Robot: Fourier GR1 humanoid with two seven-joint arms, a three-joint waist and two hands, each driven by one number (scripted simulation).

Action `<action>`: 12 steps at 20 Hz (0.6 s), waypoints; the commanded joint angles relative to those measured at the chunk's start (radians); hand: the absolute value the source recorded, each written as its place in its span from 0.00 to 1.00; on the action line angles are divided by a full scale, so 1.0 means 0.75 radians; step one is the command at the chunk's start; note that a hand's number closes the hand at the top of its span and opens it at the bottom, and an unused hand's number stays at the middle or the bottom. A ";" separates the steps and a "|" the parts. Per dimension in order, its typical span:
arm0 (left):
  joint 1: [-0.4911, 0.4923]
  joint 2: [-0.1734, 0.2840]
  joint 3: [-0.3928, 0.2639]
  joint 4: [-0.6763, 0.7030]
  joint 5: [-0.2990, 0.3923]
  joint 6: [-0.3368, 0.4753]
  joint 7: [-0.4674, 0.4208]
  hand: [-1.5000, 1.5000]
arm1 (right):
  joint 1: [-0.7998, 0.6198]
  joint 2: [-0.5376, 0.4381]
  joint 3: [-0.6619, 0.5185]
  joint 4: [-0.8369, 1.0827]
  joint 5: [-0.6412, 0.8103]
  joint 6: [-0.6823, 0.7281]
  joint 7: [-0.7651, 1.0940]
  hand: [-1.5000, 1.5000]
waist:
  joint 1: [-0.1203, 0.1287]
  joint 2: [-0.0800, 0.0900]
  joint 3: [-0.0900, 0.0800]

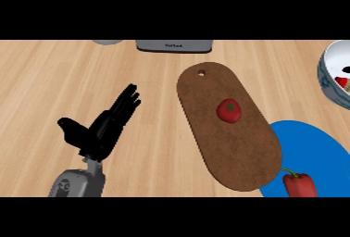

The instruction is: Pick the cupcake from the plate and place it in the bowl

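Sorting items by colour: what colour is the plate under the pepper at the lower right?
Blue; the plate shows best in the head view.

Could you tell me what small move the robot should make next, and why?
Probably draw the right hand back out of the bowl: the cupcake shows in it, only a red pepper on the blue plate, and the open left hand rests far from the bowl.

A brown oval cutting board lies on the wooden counter, with a hole near its far end and 1 tomato on it. A red pepper lies near the board's right side. A grey appliance sits at the far edge.
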 commanded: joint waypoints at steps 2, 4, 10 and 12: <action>0.026 0.006 0.024 0.006 -0.011 0.023 -0.023 0.50 | -0.008 -0.009 -0.268 0.005 -0.290 0.066 -0.236 0.00 | -0.037 -0.013 0.000; 0.012 0.033 0.052 0.023 0.027 -0.015 -0.005 0.50 | 0.019 -0.049 -0.309 0.026 -0.351 0.211 -0.314 0.00 | -0.050 -0.015 -0.004; 0.057 0.024 0.064 0.031 -0.006 0.024 -0.046 0.50 | 0.208 -0.182 -0.409 -0.032 -0.519 0.571 -0.442 0.00 | -0.104 -0.040 -0.010; 0.143 0.036 0.050 -0.067 0.008 0.015 -0.017 0.50 | 0.284 -0.207 -0.469 -0.040 -0.593 0.658 -0.485 0.00 | -0.100 -0.046 -0.010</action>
